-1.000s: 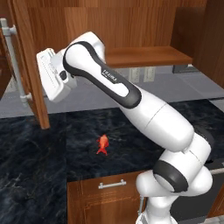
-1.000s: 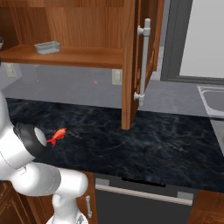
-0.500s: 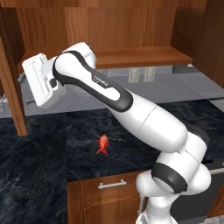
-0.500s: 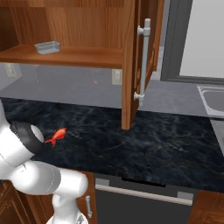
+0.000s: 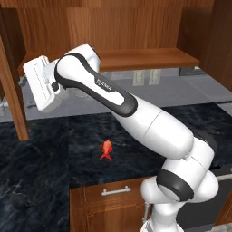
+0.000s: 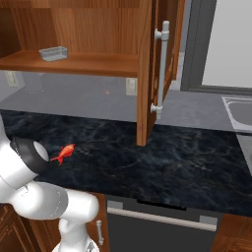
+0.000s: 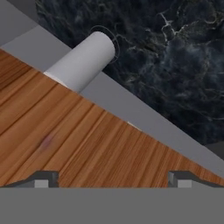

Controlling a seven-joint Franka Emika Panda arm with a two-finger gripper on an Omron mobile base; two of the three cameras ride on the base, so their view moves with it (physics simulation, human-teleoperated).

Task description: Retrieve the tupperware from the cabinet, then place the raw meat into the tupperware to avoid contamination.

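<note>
Compared with the left base picture of a second ago, the arm's wrist and hand have stayed in essentially the same place; the raw meat has not shifted on the counter.

Left base view: white arm reaches up and to the left. The hand sits at the left end of the cabinet (image 5: 136, 31), level with the left end of its wooden shelf (image 5: 149, 59), just right of the open left door (image 5: 11, 86). Fingers are not visible from this side. Raw meat (image 5: 106, 149) lies on the dark marble counter (image 5: 36, 181), near the front edge, roughly mid-counter, below the forearm and apart from it. A drawer front (image 5: 115, 204) with a short horizontal handle is under the counter's front edge.

Right base view: tupperware (image 6: 53, 53) stands on the shelf toward its left end, near the rear wall, with nothing touching it. Right door (image 6: 147, 74) hangs open with its vertical silver handle (image 6: 161, 69) facing the camera. Raw meat lies near the left front of the counter, just beside the robot's dark elbow joint. A sink (image 6: 238, 110) is at the right edge.

Hand view: gripper (image 7: 113, 177) spread wide, both tips apart at the bottom with nothing between them. They face a wooden panel (image 7: 65, 140); a grey cylinder (image 7: 81, 59) stands out beyond its edge, with marble counter behind.
</note>
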